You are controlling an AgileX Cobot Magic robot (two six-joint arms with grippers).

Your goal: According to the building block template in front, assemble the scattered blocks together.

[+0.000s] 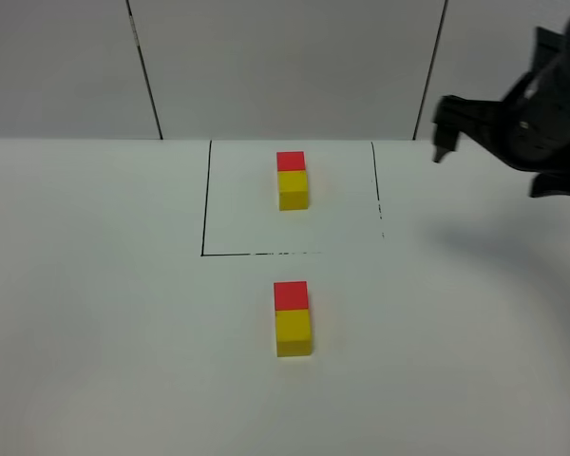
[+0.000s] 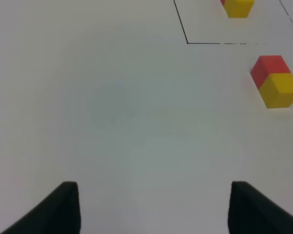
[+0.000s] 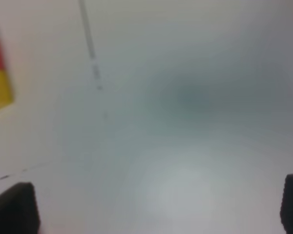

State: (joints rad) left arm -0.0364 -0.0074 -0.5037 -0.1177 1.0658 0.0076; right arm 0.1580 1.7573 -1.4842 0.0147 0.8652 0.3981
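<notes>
red cube (image 1: 291, 295) sits touching the yellow cube (image 1: 293, 332) below the framed template (image 1: 292, 180). left gripper (image 2: 154, 207) and right gripper (image 3: 158, 207) both spread apart, holding nothing.

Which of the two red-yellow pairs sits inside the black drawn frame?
The far pair, near the wall, sits within the black lines. The near pair lies outside the frame, on bare table.
</notes>
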